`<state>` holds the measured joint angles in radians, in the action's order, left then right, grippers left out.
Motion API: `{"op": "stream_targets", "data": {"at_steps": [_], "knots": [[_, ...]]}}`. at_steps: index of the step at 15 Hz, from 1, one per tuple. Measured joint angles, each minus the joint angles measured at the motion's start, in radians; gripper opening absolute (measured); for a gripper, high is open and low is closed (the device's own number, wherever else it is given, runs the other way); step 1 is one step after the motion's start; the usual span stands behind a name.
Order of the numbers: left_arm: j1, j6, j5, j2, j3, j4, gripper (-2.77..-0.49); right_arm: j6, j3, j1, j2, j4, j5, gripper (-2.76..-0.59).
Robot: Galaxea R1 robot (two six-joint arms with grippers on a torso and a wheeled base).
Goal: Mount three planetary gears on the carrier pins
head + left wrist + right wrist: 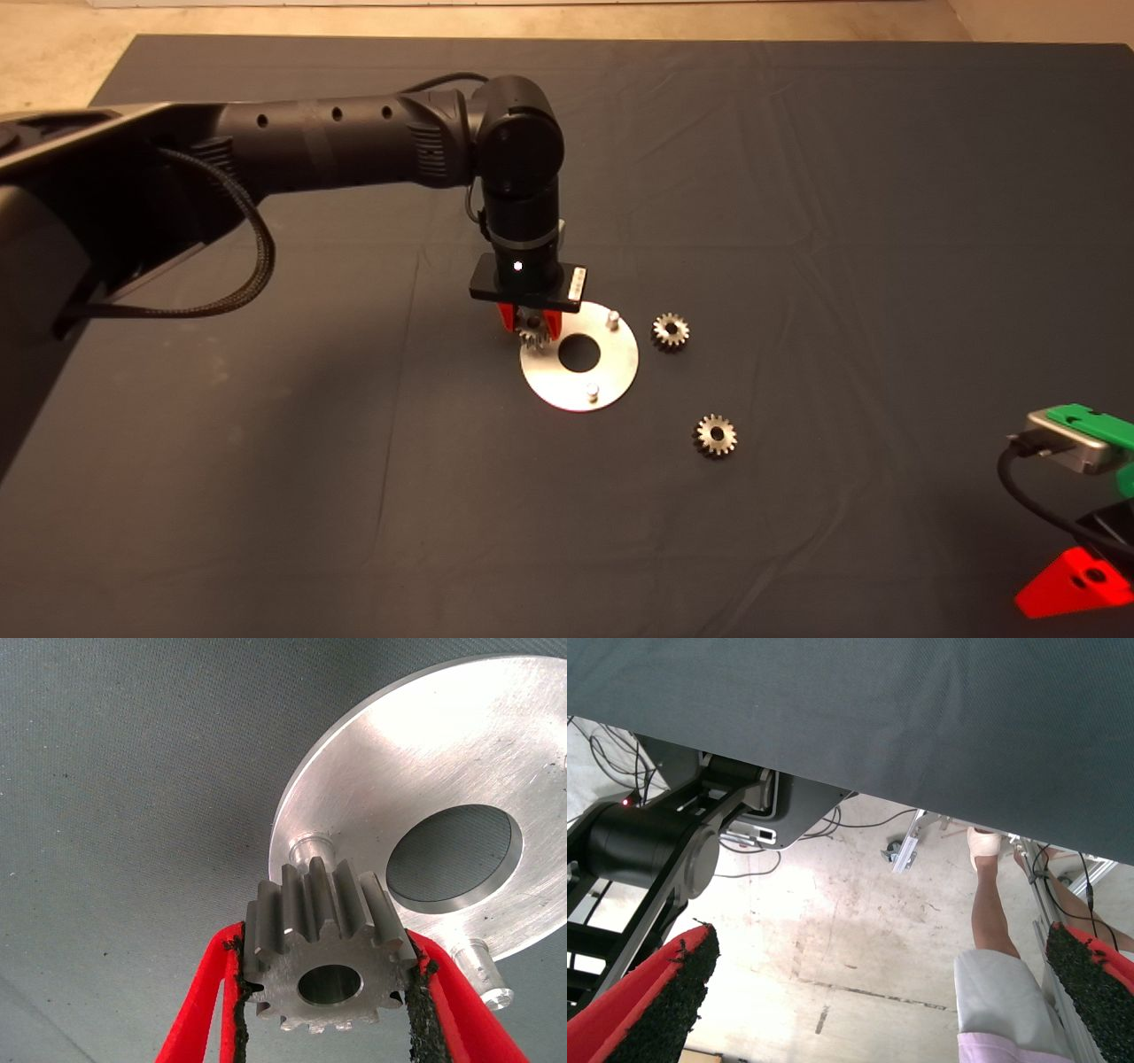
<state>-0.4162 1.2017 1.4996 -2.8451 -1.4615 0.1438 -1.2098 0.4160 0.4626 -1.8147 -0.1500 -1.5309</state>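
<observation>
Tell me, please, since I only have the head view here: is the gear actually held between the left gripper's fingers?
Observer: Yes. In the left wrist view the gear sits clamped between the left gripper's two padded fingers.
Operator: Is it on a pin yet?
Observer: No. The nearest pin stands bare on the disc just beyond the gear's teeth.
Operator: And what is the right gripper doing?
Observer: The right gripper is parked open at the mat's edge; its camera shows floor and a person's leg.
</observation>
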Motion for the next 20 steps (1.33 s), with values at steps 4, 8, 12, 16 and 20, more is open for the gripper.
{"op": "stream_targets", "data": {"at_steps": [4, 8, 12, 16, 20], "knots": [[0.000, -0.007, 0.000, 0.000, -0.004, -0.001, -2.38, 0.000, 0.000, 0.000, 0.000, 0.000, 0.000, -0.61], [-0.001, -0.025, -0.001, 0.000, -0.016, -0.009, -2.38, 0.000, 0.000, 0.000, 0.000, 0.000, 0.000, -0.61], [-0.001, -0.025, 0.000, -0.003, -0.018, -0.009, -2.38, 0.000, 0.000, 0.000, 0.000, 0.000, 0.000, -0.61], [-0.003, -0.025, -0.001, -0.003, -0.025, -0.007, -2.38, 0.000, 0.000, 0.000, 0.000, 0.000, 0.000, -0.61], [-0.003, -0.025, -0.001, -0.003, -0.025, -0.007, -2.38, 0.000, 0.000, -0.004, 0.000, 0.000, 0.000, -0.61]]}}
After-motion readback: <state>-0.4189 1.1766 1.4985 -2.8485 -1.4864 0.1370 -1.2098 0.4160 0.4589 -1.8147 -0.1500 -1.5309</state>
